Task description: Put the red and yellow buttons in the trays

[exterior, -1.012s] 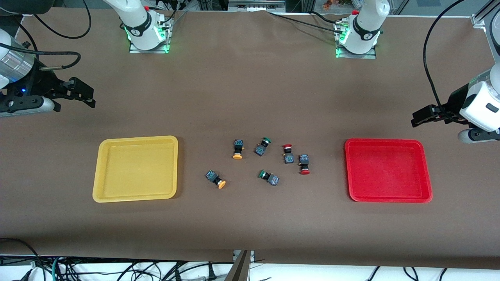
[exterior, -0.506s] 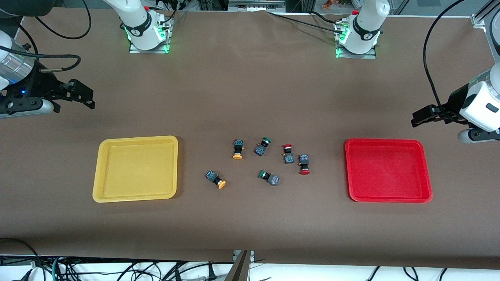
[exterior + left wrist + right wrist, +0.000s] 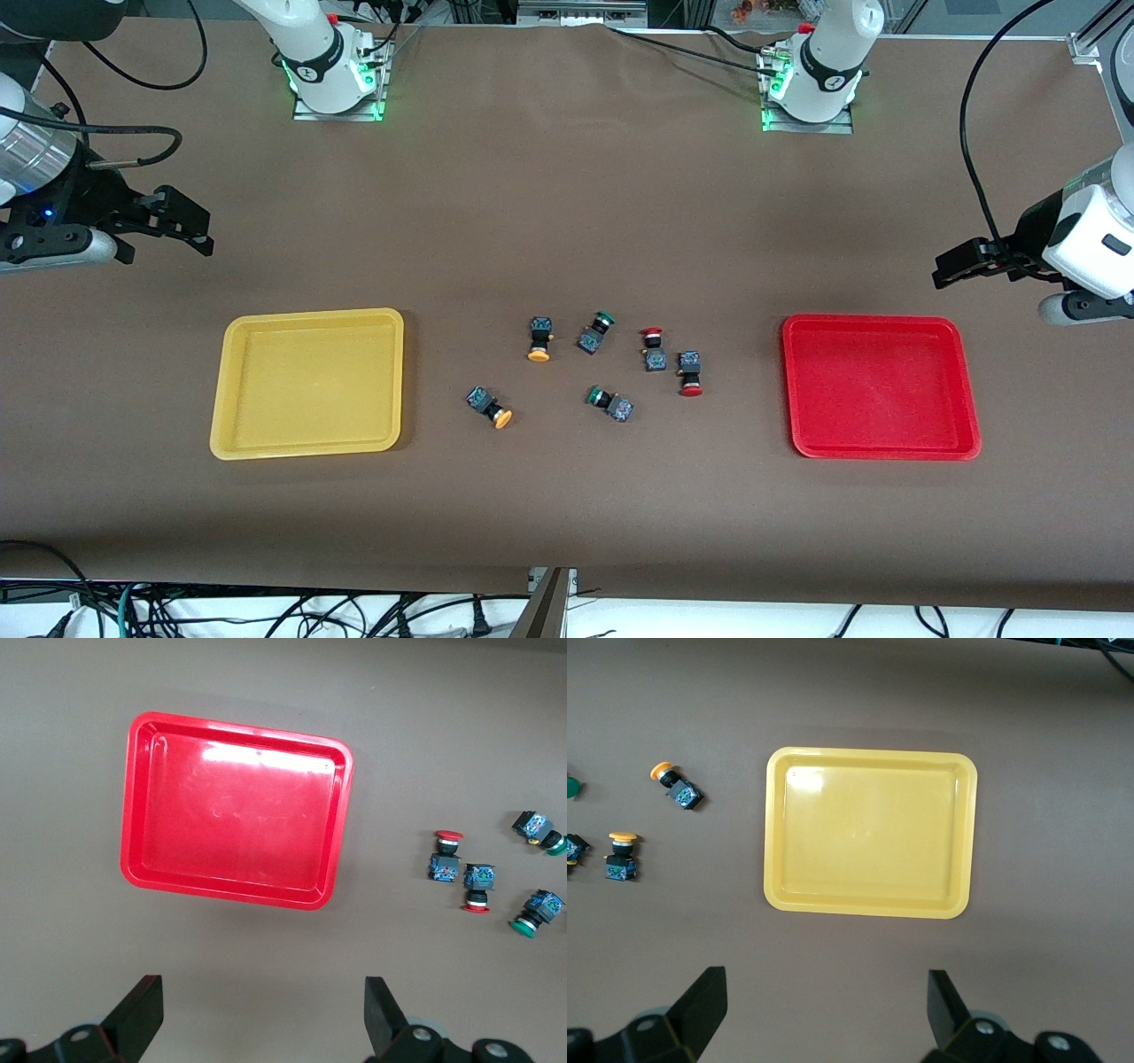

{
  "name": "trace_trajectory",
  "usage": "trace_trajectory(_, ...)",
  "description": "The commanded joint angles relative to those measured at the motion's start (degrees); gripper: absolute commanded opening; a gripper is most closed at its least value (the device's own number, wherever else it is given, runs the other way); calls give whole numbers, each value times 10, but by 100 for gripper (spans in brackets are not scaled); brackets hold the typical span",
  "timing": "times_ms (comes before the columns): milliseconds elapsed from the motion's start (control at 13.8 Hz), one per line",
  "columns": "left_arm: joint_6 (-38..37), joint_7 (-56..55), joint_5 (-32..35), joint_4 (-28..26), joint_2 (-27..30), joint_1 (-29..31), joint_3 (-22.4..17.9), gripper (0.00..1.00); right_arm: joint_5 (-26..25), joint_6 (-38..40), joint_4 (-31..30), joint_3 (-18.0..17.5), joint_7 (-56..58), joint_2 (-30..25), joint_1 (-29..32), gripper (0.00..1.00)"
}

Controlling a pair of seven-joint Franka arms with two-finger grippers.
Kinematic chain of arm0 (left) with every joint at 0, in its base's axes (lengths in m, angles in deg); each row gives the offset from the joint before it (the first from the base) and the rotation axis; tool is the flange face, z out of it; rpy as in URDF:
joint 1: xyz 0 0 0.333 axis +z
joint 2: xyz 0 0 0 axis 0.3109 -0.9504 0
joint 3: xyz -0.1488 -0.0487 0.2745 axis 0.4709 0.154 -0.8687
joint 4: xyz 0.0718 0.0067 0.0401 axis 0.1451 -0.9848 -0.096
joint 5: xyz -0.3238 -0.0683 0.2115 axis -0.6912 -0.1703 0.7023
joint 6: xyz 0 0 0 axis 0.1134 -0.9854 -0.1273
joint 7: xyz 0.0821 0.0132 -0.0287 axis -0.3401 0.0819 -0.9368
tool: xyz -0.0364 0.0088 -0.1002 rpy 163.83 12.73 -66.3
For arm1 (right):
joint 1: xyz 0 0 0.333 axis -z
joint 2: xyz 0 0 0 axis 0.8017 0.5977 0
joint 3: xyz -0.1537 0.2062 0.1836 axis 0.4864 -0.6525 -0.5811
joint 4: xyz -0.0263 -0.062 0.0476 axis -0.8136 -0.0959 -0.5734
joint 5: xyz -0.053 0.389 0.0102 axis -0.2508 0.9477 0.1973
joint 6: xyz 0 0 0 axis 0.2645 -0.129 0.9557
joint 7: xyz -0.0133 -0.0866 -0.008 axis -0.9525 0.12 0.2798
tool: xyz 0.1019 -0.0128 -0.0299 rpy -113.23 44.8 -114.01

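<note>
Lying loose on the brown worktop [image 3: 567,221], four grey-bodied push buttons, two red-capped [image 3: 653,348] [image 3: 690,372] and two orange-yellow-capped [image 3: 539,339] [image 3: 489,407], sit with two green-capped switches [image 3: 596,333] [image 3: 610,403] between the shallow yellow plastic tray [image 3: 232,354] and the shallow red plastic tray [image 3: 967,390]. The left gripper [image 3: 264,1014] hangs released above the worktop just beside the red tray, and the right gripper [image 3: 826,1014] hangs released just beside the yellow tray.

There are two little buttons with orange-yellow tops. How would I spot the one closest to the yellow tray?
Start at the yellow tray, toward the right arm's end of the table. Near its corner nearest the front camera and the button cluster lies one yellow button, alone on its side. Unlike the other yellow button, it is nearer the camera and apart from the green-capped ones.
</note>
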Motion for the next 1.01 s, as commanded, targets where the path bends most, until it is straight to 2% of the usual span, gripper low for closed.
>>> trace_trajectory(0,-13,8,12,18,-7,-3,-1,100,-8,-2,-3,-2,-4,12,-3,100)
trace_trajectory(361,-11,7,13,11,-8,-7,1,100,-8,17,-5,-5,0,16,-7,100)
trace_trajectory(578,-5,8,50,16,-50,-32,1,100,0,17,-4,-7,35,32,-20,100)
trace_trajectory(795,-3,4,32,16,-65,-58,7,100,3,3,-5,-7,29,52,-58,100)
trace_trajectory(940,42,-30,9,16,-108,-89,7,100,3,-16,-1,-7,27,80,-84,100)
